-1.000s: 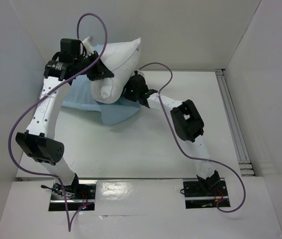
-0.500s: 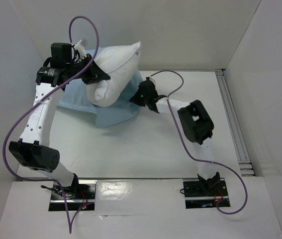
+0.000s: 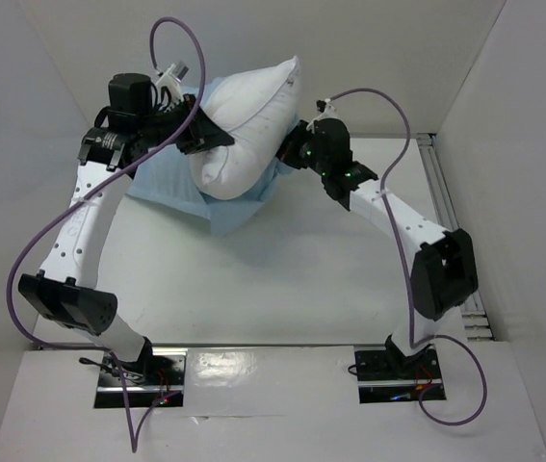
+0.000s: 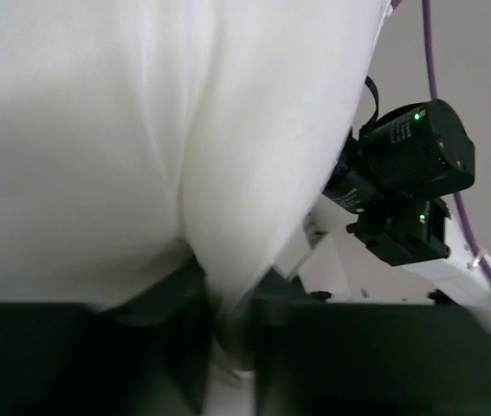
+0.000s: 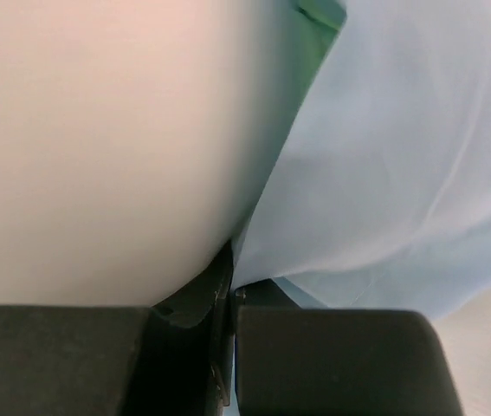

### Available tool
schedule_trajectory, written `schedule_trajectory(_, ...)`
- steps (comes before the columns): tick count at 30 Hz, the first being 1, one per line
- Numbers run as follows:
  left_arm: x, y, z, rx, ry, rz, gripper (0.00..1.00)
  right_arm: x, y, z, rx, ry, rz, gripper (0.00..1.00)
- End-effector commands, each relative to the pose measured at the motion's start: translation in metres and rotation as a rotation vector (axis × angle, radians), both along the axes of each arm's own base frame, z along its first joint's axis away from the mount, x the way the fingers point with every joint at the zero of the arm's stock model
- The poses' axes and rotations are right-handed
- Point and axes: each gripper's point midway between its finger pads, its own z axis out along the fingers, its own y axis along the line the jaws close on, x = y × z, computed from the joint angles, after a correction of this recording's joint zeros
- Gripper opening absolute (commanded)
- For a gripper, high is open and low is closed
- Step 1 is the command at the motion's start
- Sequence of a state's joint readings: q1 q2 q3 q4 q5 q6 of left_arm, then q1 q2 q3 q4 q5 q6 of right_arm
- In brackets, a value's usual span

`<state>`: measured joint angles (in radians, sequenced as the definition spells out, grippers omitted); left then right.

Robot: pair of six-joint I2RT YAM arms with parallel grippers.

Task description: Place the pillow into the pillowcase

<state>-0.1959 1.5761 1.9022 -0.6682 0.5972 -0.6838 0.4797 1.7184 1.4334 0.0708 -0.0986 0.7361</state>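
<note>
Far centre-left of table [image 3: 282, 279]: pillow [image 3: 244, 130] over pillowcase [image 3: 167, 178].

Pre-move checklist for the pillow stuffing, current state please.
1. Left hand grip on the pillow: ok. White fabric is pinched between its fingers.
2. Right hand grip on the pillowcase: probably ok. The hand is closed and the blue edge runs into the finger gap.
3. Pillowcase mouth open: cannot tell. No view shows the opening.
4. Pillow inside the pillowcase: not ok. Most of the pillow is bare, above the blue cloth.
5. Hands clear of each other: ok. In the top view they sit on opposite sides of the pillow.
</note>
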Motion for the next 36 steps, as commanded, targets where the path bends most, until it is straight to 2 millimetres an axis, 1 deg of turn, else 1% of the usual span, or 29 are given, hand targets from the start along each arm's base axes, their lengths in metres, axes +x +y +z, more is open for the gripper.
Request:
schedule_trajectory(1,-0.006,-0.034,0.022,-0.035,-0.112,-0.164,0.39,-0.013,-0.046,0.065,-0.017,-0.142,-0.110,0.00)
schedule_trajectory(2,-0.013,-0.048,0.018,-0.034,-0.101,-0.223,0.52,-0.025,-0.059,0.031,-0.055,-0.072,-0.120,0.00)
schedule_trajectory(3,-0.018,-0.054,0.008,-0.024,-0.058,-0.255,0.63,-0.030,-0.070,0.012,-0.065,-0.026,-0.138,0.00)
schedule_trajectory(4,-0.024,-0.065,0.003,-0.016,-0.062,-0.323,0.85,-0.043,-0.091,-0.025,-0.103,0.050,-0.166,0.00)
schedule_trajectory(7,-0.039,-0.076,-0.005,-0.012,-0.051,-0.431,1.00,-0.064,-0.130,-0.082,-0.222,0.175,-0.217,0.01)
schedule_trajectory(8,-0.039,-0.078,-0.009,-0.013,-0.052,-0.455,0.99,-0.081,-0.145,-0.115,-0.275,0.275,-0.225,0.09)
schedule_trajectory(9,-0.043,-0.081,-0.014,-0.011,-0.037,-0.482,0.94,-0.089,-0.155,-0.125,-0.295,0.305,-0.235,0.21)
schedule_trajectory(10,-0.045,-0.080,-0.018,-0.003,-0.025,-0.487,0.82,-0.093,-0.173,-0.134,-0.309,0.337,-0.267,0.31)
schedule_trajectory(11,-0.043,-0.082,-0.022,-0.002,-0.024,-0.503,0.68,-0.107,-0.183,-0.145,-0.330,0.373,-0.275,0.56)
schedule_trajectory(12,-0.040,-0.083,-0.028,-0.001,-0.010,-0.503,0.23,-0.112,-0.191,-0.148,-0.337,0.387,-0.295,0.67)
schedule_trajectory(13,-0.041,-0.083,-0.033,0.005,0.002,-0.506,0.11,-0.117,-0.199,-0.151,-0.345,0.403,-0.314,0.73)
schedule_trajectory(14,-0.037,-0.086,-0.045,0.018,0.029,-0.500,0.04,-0.124,-0.212,-0.151,-0.360,0.430,-0.353,0.75)
schedule_trajectory(15,-0.027,-0.086,-0.056,0.043,0.046,-0.468,0.00,-0.130,-0.219,-0.159,-0.376,0.463,-0.369,0.75)
schedule_trajectory(17,-0.009,-0.085,-0.075,0.171,0.031,-0.367,0.00,-0.138,-0.235,-0.164,-0.394,0.510,-0.412,0.73)
schedule_trajectory(18,-0.013,-0.090,-0.086,0.227,0.064,-0.344,0.05,-0.149,-0.242,-0.169,-0.414,0.554,-0.425,0.62)
schedule_trajectory(19,-0.007,-0.092,-0.098,0.280,0.068,-0.325,0.14,-0.154,-0.243,-0.170,-0.420,0.569,-0.423,0.57)
schedule_trajectory(20,0.003,-0.087,-0.103,0.357,0.049,-0.254,0.35,-0.159,-0.248,-0.173,-0.416,0.600,-0.439,0.52)
schedule_trajectory(21,-0.003,-0.094,-0.108,0.397,0.057,-0.252,0.46,-0.166,-0.253,-0.169,-0.415,0.609,-0.452,0.47)
schedule_trajectory(23,0.002,-0.096,-0.115,0.478,0.020,-0.214,0.66,-0.175,-0.254,-0.172,-0.394,0.639,-0.459,0.46)
schedule_trajectory(24,-0.009,-0.109,-0.114,0.506,-0.002,-0.237,0.74,-0.183,-0.256,-0.172,-0.390,0.665,-0.458,0.49)
schedule_trajectory(25,-0.010,-0.115,-0.121,0.540,-0.012,-0.244,0.76,-0.187,-0.256,-0.175,-0.385,0.688,-0.463,0.54)
schedule_trajectory(26,-0.010,-0.111,-0.123,0.606,-0.027,-0.205,0.76,-0.192,-0.259,-0.177,-0.378,0.714,-0.479,0.63)
schedule_trajectory(27,-0.014,-0.116,-0.131,0.653,-0.034,-0.212,0.76,-0.196,-0.259,-0.176,-0.380,0.722,-0.478,0.64)
schedule_trajectory(28,-0.025,-0.132,-0.139,0.690,-0.052,-0.245,0.76,-0.198,-0.257,-0.172,-0.369,0.715,-0.468,0.67)
schedule_trajectory(30,-0.028,-0.136,-0.150,0.783,-0.075,-0.220,0.78,-0.196,-0.255,-0.165,-0.331,0.691,-0.466,0.74)
schedule_trajectory(31,-0.040,-0.146,-0.156,0.825,-0.092,-0.244,0.78,-0.193,-0.256,-0.160,-0.308,0.674,-0.466,0.76)
schedule_trajectory(32,-0.039,-0.148,-0.166,0.874,-0.095,-0.228,0.78,-0.191,-0.250,-0.154,-0.285,0.662,-0.439,0.77)
schedule_trajectory(33,-0.032,-0.142,-0.163,0.925,-0.112,-0.153,0.78,-0.191,-0.250,-0.153,-0.276,0.665,-0.439,0.77)
schedule_trajectory(36,-0.022,-0.136,-0.168,0.976,-0.117,-0.072,0.76,-0.183,-0.246,-0.144,-0.254,0.629,-0.424,0.78)
